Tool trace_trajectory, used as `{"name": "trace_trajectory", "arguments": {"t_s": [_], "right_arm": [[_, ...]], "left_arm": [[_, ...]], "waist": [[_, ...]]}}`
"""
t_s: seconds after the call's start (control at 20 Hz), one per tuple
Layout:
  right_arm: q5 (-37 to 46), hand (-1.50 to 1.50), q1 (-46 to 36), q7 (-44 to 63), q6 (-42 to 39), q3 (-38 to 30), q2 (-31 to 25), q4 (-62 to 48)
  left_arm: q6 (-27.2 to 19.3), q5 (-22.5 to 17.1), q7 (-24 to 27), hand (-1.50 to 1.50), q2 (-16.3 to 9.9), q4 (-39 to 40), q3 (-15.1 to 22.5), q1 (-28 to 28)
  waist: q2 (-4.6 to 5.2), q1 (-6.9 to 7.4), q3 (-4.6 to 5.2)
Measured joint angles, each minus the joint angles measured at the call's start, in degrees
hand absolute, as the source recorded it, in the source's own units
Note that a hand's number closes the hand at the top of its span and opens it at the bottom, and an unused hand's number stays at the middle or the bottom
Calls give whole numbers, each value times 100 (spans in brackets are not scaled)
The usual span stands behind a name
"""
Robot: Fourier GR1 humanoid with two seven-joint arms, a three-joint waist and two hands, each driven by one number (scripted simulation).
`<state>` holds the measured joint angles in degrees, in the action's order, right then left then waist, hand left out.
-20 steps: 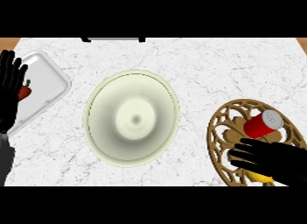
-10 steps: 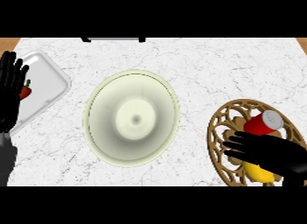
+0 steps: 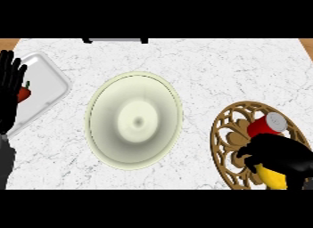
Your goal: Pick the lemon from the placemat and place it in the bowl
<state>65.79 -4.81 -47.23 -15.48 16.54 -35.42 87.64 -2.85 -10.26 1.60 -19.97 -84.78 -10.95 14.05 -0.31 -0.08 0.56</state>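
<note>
Right hand (image 3: 280, 153) at 4 o'clock, fingers curled over the yellow lemon (image 3: 273, 177) on the round wooden openwork placemat (image 3: 226, 133); red can (image 3: 267, 124) just beside it. Pale cream bowl (image 3: 133, 120) centre. Left hand (image 3: 4, 95) rests open at 9 o'clock over the white tray (image 3: 47, 84).

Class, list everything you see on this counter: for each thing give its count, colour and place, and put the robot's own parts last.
Counter: one, white marbled, fills the view.
Bowl: one, cream, centre.
Placemat: one, tan openwork, round, lower right.
Can: one, red with silver top, on the placemat.
Lemon: one, yellow, on the placemat, under the right hand.
Tray: one, white, far left.
Red item: one, on the tray, mostly hidden.
Left robot hand: black, open, resting over the tray.
Right robot hand: black, curled round the lemon.
</note>
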Motion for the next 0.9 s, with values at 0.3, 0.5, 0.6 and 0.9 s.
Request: {"name": "trace_trajectory", "arguments": {"t_s": [0.3,0.5,0.6,0.9], "right_arm": [[-196,150,-1179,237,-107,-729,46,-1398],[-231,150,-2205,624,-260,-1345,-67,-2610],[-226,150,-2636,547,-182,-1548,-193,-3241],[-223,150,-3831,385,357,-2043,-340,-4701]], "left_arm": [[17,27,-36,0,116,-32,116,161],[70,37,-9,0,202,14,245,328],[75,41,-69,0,199,-57,278,364],[32,108,-42,0,257,-70,319,308]], "waist": [[80,229,-23],[203,484,-59],[209,542,-70],[192,520,-77]]}}
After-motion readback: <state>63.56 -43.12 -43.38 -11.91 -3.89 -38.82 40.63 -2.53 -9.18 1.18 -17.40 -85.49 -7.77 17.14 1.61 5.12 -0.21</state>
